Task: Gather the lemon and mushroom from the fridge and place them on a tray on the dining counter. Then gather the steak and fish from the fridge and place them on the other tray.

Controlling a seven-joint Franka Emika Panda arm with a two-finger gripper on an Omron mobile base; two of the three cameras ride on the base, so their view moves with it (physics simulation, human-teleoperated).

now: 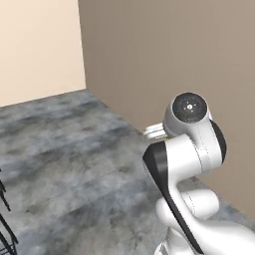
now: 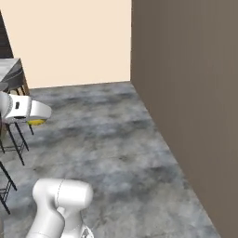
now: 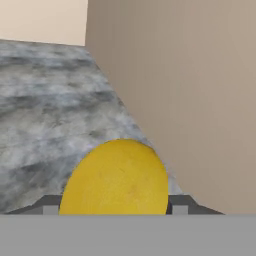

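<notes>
The lemon is a smooth yellow oval that sits between my two dark fingertips, with my gripper shut on it. In the right base view the white hand is held out at the left edge above the floor, and a sliver of the lemon shows under it. A corner of the grey veined dining counter stands at the far left of that view. In the left base view my arm is folded upright close to a brown wall.
A tall brown wall runs along the right side, close to the arm. A cream wall closes the far end. Black stool legs stand under the counter at the left. Grey mottled floor stretches ahead.
</notes>
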